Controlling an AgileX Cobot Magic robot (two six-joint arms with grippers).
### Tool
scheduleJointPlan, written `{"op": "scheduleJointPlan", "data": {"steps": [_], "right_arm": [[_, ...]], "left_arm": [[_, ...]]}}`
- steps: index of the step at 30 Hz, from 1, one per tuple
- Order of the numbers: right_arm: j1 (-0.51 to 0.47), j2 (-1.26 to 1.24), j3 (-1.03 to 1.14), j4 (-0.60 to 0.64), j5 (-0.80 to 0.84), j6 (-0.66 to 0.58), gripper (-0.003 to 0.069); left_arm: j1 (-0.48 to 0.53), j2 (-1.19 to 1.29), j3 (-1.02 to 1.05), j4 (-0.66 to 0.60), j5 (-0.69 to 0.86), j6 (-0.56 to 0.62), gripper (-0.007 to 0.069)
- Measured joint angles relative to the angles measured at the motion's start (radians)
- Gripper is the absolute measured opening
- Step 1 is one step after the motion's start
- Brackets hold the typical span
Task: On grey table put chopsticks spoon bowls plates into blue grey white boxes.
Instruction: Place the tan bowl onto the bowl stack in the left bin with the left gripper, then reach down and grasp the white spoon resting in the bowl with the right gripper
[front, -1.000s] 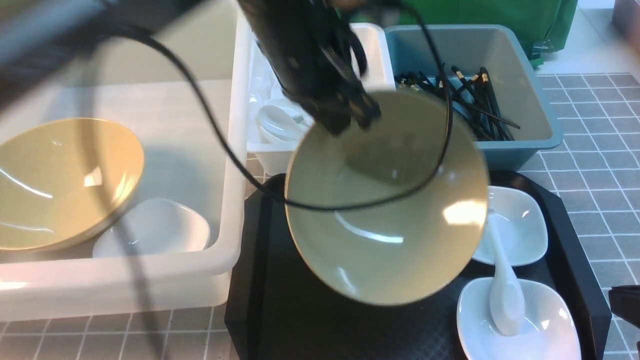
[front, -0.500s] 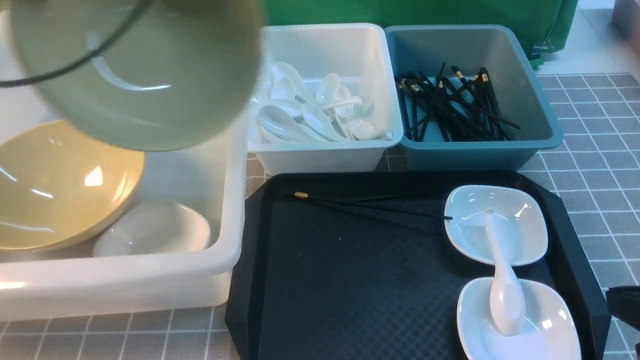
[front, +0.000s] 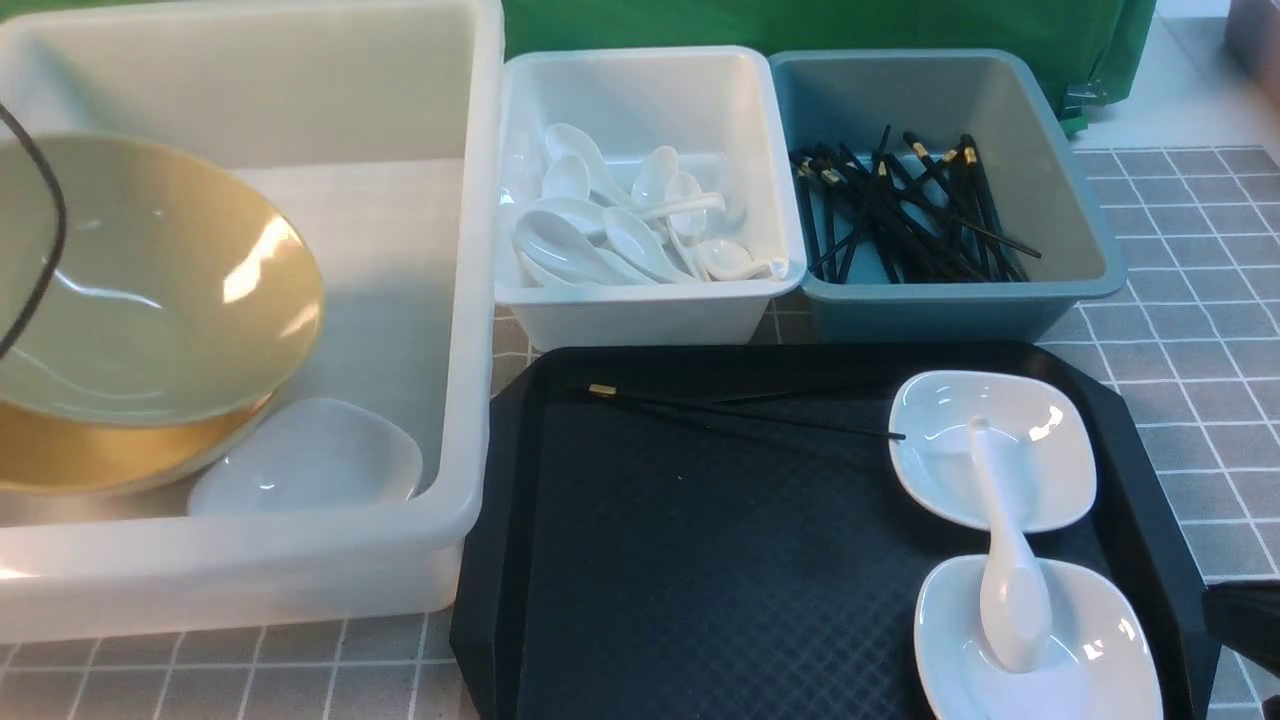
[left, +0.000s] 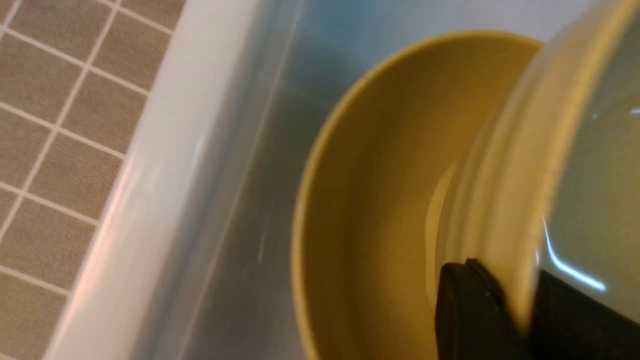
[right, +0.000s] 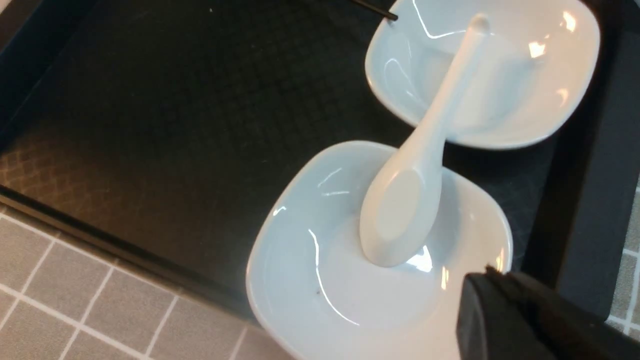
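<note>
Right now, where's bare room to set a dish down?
Free: left and middle of the black diamond-textured tray, bordered by black chopsticks beyond and two white square dishes on the right; translucent tub, between yellow bowls and its right wall, behind a small white dish. Crowded: white bin of spoons, blue-grey bin of chopsticks, spoon-bridged dishes.
</note>
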Motion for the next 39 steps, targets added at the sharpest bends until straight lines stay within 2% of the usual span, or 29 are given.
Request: {"op": "scheduleJointPlan", "data": {"steps": [3,5,6,7,9,13,17,19,21,22,24,25,27,28,29,30,32,39], "right_arm": [[0.013,0.000,0.000,0.002,-0.010,0.000,0.0046],[0.020,0.000,0.000,0.005,-0.014,0.000,0.0046],[0.024,0.000,0.000,0.005,-0.018,0.000,0.0046],[0.025,0.000,0.000,0.005,-0.021,0.000,0.0046],[0.028,0.000,0.000,0.005,-0.022,0.000,0.0046],[0.028,0.000,0.001,0.007,-0.022,0.000,0.0046],[0.028,0.010,0.019,0.010,-0.065,0.036,0.0048],[0.028,0.030,0.030,0.010,-0.084,0.061,0.0059],[0.029,0.074,0.031,0.011,-0.089,0.075,0.0098],[0.029,0.078,0.031,0.011,-0.089,0.075,0.0098],[0.029,0.152,0.021,0.016,-0.093,0.075,0.0171],[0.029,0.159,0.020,0.018,-0.093,0.076,0.0178],[0.030,0.218,0.001,0.040,-0.098,0.076,0.0246],[0.043,0.278,-0.017,0.064,-0.111,0.073,0.0303],[0.043,0.286,-0.017,0.066,-0.111,0.072,0.0303],[0.073,0.350,-0.041,0.078,-0.130,0.070,0.0359],[0.114,0.433,-0.068,0.087,-0.170,0.068,0.0403],[0.163,0.708,-0.182,0.092,-0.283,0.069,0.0430]], "left_arm": [[0.000,0.000,0.028,0.014,-0.043,0.013,0.0187],[0.000,-0.007,0.028,0.027,-0.042,0.014,0.0250],[0.000,-0.019,0.025,0.033,-0.036,0.012,0.0318],[0.000,-0.029,0.021,0.034,-0.027,0.009,0.0355],[0.000,-0.053,0.001,0.032,-0.002,-0.005,0.0409],[0.000,-0.128,-0.037,-0.022,0.045,-0.001,0.0427],[-0.027,-0.254,-0.049,-0.186,0.081,0.093,0.0349],[-0.088,-0.332,-0.049,-0.268,0.093,0.182,0.0277],[-0.191,-0.418,-0.049,-0.322,0.108,0.271,0.0196],[-0.212,-0.426,-0.049,-0.329,0.111,0.287,0.0179],[-0.337,-0.523,-0.030,-0.354,0.118,0.360,0.0080],[-0.356,-0.531,-0.026,-0.355,0.118,0.364,0.0073],[-0.446,-0.606,0.036,-0.360,0.113,0.395,0.0019],[-0.507,-0.667,0.093,-0.357,0.111,0.425,0.0000],[-0.514,-0.674,0.102,-0.356,0.111,0.429,-0.0001],[-0.561,-0.734,0.193,-0.334,0.108,0.459,-0.0008],[-0.603,-0.808,0.306,-0.289,0.108,0.493,-0.0011],[-0.632,-1.029,0.642,-0.192,0.105,0.507,-0.0010]]}}
